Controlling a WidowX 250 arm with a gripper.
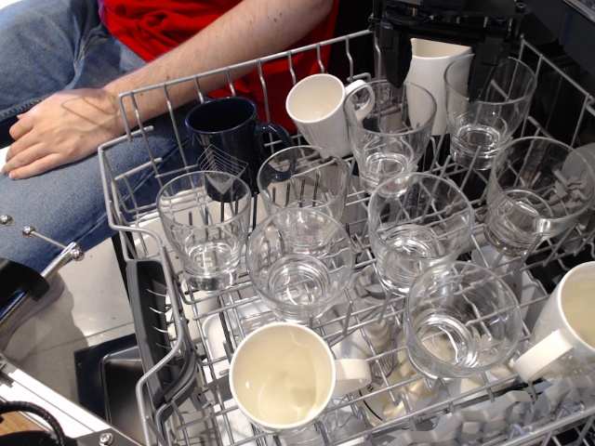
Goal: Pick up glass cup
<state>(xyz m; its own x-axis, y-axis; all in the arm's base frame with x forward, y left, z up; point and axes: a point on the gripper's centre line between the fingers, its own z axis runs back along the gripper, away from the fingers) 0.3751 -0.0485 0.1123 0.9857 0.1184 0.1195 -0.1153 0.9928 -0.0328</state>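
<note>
Currently risky | my gripper hung at the rack's far edge, fingers spread, holding nothing | glass cup sat just below the fingers, touching neighbours | I judged a descent could clip a rim or the white mug.

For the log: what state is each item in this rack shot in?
Glass cups: mouths up, empty, none lifted.
Navy mug: tilted, empty.
White mug, front: tipped toward the camera, empty.
Rack: pulled out, loaded.
Gripper: above the back row, holding nothing visible; jaws unclear.
</note>
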